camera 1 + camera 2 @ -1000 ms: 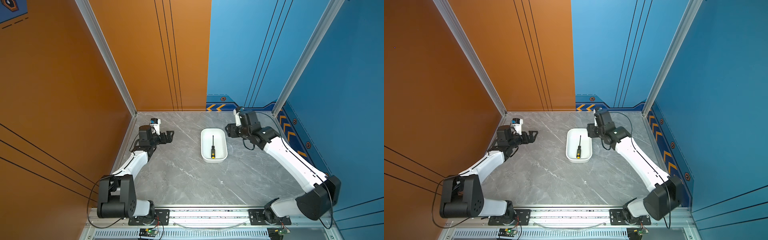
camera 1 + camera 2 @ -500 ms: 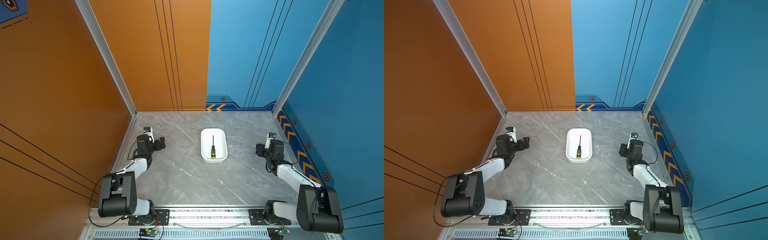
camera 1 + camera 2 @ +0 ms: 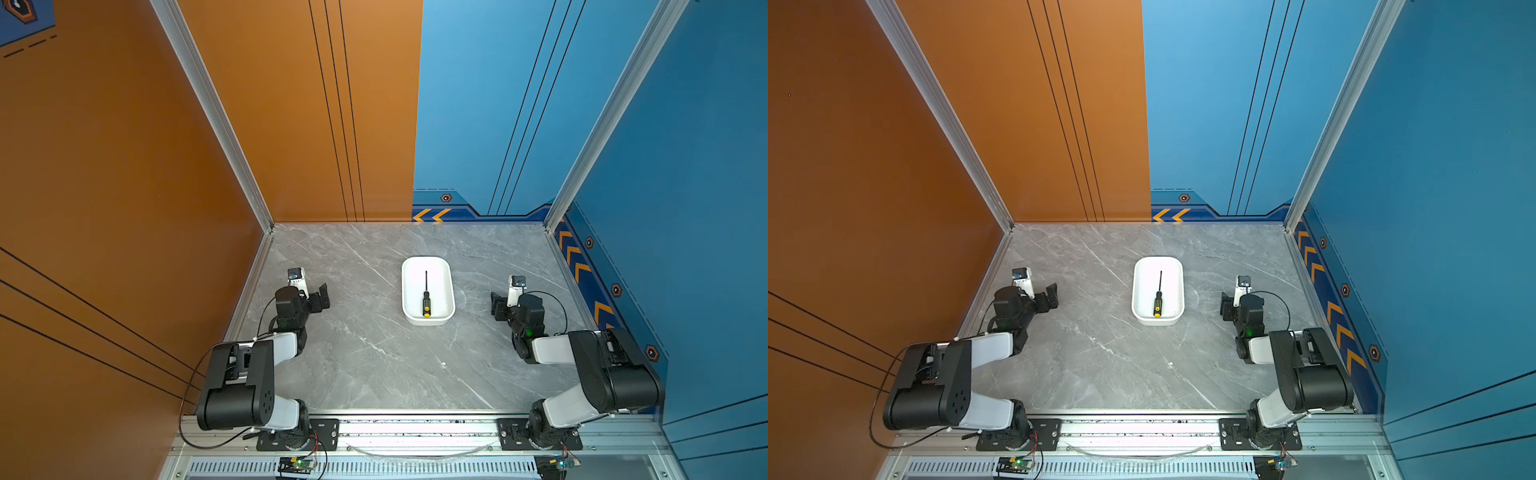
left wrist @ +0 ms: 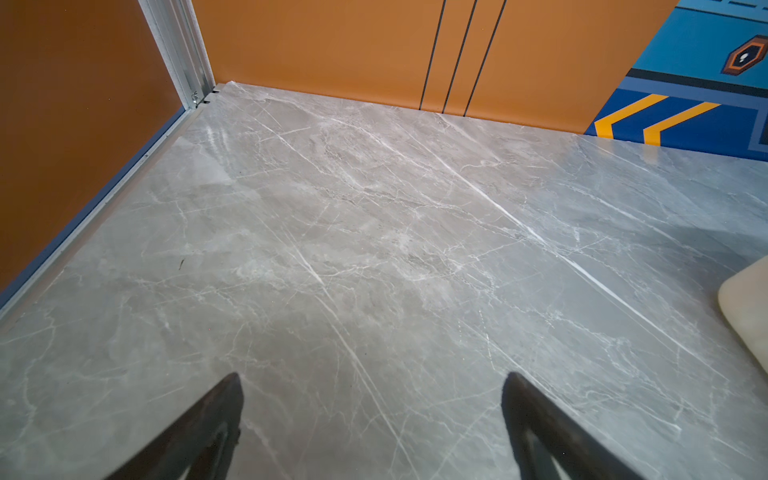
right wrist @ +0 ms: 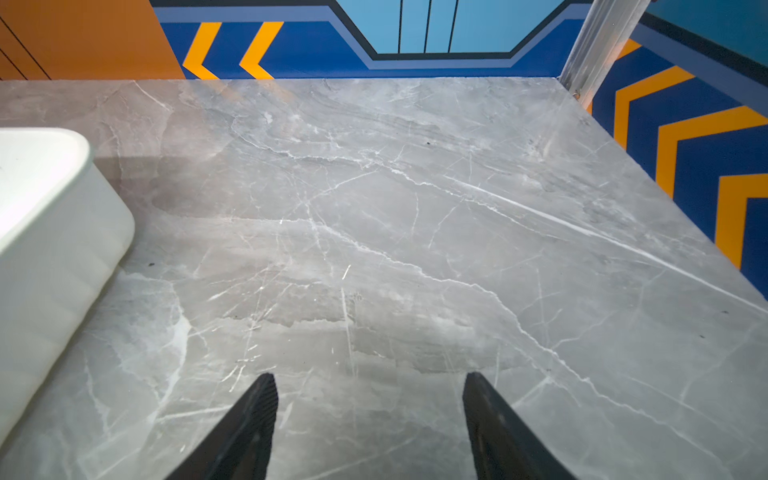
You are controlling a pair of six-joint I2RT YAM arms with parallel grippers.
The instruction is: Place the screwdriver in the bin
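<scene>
1. Bench (image 3: 374,365): grey marble-pattern top. Orange wall panels close the left side and part of the rear, and blue panels close the rest of the rear and the right side. An aluminium rail runs along the front edge. Open surface lies on every side of the bin, with broad stretches between it and each gripper and between it and the front rail.
2. Left arm (image 3: 249,374) and right arm (image 3: 602,374): each is folded low over its base at a front corner, with the wrist reaching toward the rear.
3. Bin (image 3: 428,321) (image 3: 1158,321): shallow white rectangular tray with rounded corners, standing near mid-bench with its long side running front to rear. It is well apart from all walls. It holds one item, the screwdriver. One corner shows in the left wrist view (image 4: 748,307) and one side wall in the right wrist view (image 5: 54,232).
4. Left gripper (image 4: 372,376) (image 3: 322,293): the fingers (image 4: 208,428) are spread wide with only bench between them, holding and touching nothing. It sits left of the bin, well apart from it.
5. Right gripper (image 5: 370,376) (image 3: 496,305): the fingers (image 5: 249,419) are parted with a clear gap, somewhat narrower than the left pair. They are empty, and the gripper sits right of the bin without contact.
6. Screwdriver (image 3: 426,297) (image 3: 1158,301): lies flat inside the bin, roughly along its length. The thin dark shaft points to the rear. The black, yellow-dotted handle and yellow cap sit near the front wall.
</scene>
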